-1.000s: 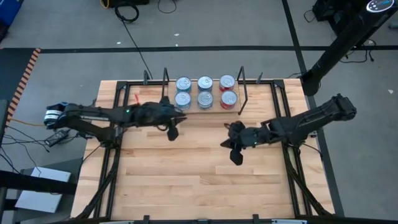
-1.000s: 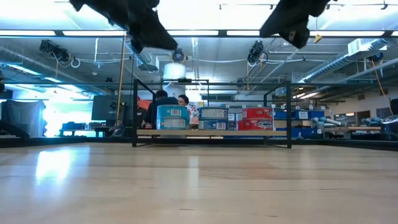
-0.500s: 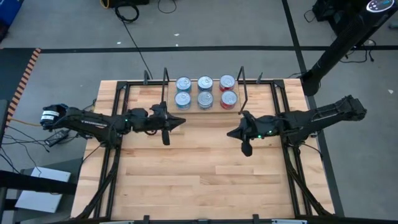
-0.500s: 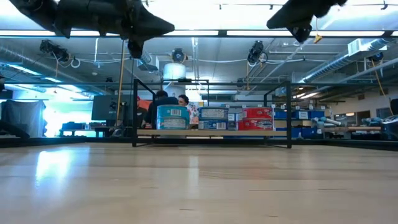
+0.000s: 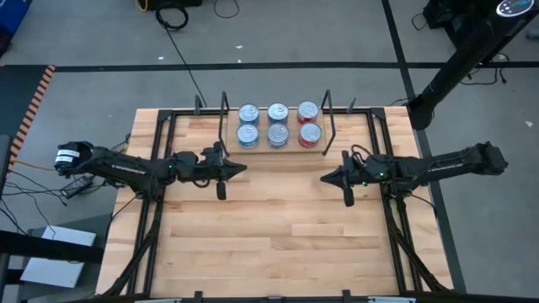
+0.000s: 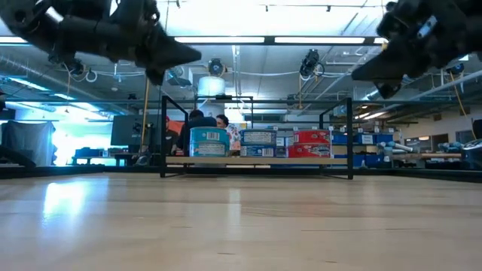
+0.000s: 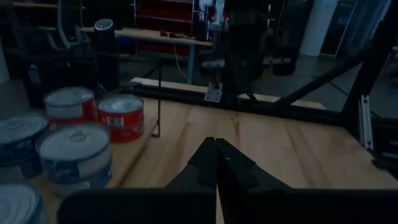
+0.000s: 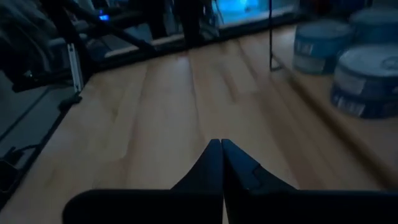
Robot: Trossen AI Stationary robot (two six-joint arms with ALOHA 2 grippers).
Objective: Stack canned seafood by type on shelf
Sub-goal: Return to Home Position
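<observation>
Several canned seafood tins stand on the shelf point(image 5: 276, 145) at the table's far edge: blue-labelled ones point(image 5: 248, 135) left and middle, red-labelled ones point(image 5: 309, 133) right. In the low view they show as a row point(image 6: 258, 143) on the light board. My left gripper point(image 5: 244, 168) hangs shut near the shelf's left end, level and pointing right, with nothing in it; its wrist view shows the shut fingers point(image 7: 216, 144) beside the tins point(image 7: 121, 117). My right gripper point(image 5: 324, 178) hangs shut off the shelf's right end, pointing left and holding nothing point(image 8: 221, 144).
Black frame rails point(image 5: 160, 151) run along the table's left and right sides. Black wire uprights point(image 5: 330, 126) stand at the shelf's ends. Bare tabletop point(image 5: 278, 227) lies between the arms and the near edge. People point(image 6: 197, 124) show in the room behind the shelf.
Both grippers have tipped up from pointing down at the table to nearly level, and the right arm has sunk slightly lower. The right arm has drawn back toward the table's right edge and a little toward the far edge. The left arm has pulled back slightly toward the left.
</observation>
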